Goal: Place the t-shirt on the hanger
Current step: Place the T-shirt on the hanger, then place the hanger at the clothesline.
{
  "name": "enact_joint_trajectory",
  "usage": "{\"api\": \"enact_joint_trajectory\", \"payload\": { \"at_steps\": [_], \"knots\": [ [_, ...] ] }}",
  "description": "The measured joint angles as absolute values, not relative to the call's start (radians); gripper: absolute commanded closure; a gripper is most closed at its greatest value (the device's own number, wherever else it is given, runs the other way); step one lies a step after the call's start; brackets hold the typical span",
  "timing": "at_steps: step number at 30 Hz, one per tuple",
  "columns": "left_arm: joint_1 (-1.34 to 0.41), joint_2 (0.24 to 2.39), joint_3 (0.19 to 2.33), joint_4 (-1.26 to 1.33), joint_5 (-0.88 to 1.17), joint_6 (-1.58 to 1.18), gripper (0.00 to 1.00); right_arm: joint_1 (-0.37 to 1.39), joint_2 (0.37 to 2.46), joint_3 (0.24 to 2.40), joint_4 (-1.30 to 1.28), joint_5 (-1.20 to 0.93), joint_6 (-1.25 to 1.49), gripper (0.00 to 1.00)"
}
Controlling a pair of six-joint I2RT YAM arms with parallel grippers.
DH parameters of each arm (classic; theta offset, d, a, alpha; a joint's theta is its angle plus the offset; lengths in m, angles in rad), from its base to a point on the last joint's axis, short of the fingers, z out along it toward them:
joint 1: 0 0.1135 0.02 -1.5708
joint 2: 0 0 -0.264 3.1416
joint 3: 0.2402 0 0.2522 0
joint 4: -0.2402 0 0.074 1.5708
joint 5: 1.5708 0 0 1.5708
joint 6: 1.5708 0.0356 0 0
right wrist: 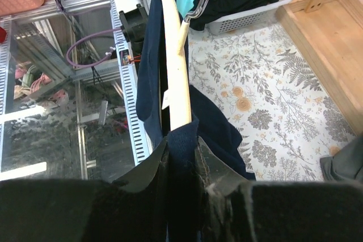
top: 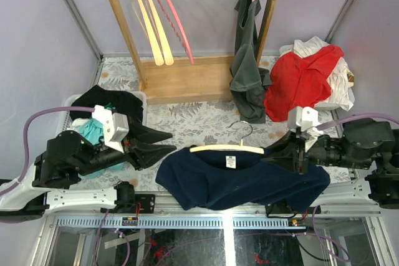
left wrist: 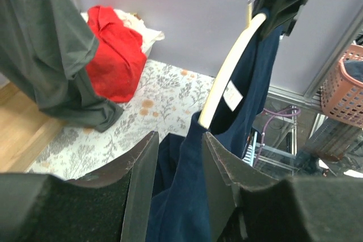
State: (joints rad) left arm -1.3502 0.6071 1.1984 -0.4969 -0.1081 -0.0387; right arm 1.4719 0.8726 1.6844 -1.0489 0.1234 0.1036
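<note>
The navy t-shirt (top: 243,182) hangs on the cream hanger (top: 225,149) near the table's front edge, with the metal hook (top: 242,130) pointing to the back. My right gripper (top: 276,152) is shut on the shirt's right shoulder over the hanger end; the right wrist view shows it (right wrist: 182,145) pinching navy cloth below the hanger arm (right wrist: 176,66). My left gripper (top: 169,142) is open at the shirt's left shoulder. In the left wrist view its fingers (left wrist: 142,168) stand apart with navy cloth (left wrist: 181,196) between them, below the hanger (left wrist: 229,72) and the white label (left wrist: 232,96).
A wooden rack (top: 187,79) at the back holds light-wood hangers (top: 156,29), a pink hanger (top: 177,17) and a grey-green top (top: 249,60). A red and white clothes pile (top: 305,79) lies back right. A white basket (top: 140,96) with black and teal garments stands left.
</note>
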Motion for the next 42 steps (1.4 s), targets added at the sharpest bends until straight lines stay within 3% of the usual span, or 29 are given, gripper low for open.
{"api": "enact_joint_trajectory", "payload": {
  "at_steps": [17, 24, 42],
  "knots": [
    [-1.35, 0.733, 1.28, -0.617, -0.277, -0.093, 0.65, 1.472, 0.81, 1.681, -1.06, 0.242, 0.117, 1.0],
    [-1.35, 0.706, 1.349, -0.62, -0.38, -0.115, 0.65, 1.472, 0.897, 1.887, -1.141, 0.546, 0.115, 1.0],
    [-1.35, 0.683, 1.384, -0.686, -0.45, -0.16, 0.65, 1.472, 1.103, 1.918, -0.988, 1.222, -0.003, 1.0]
  ]
}}
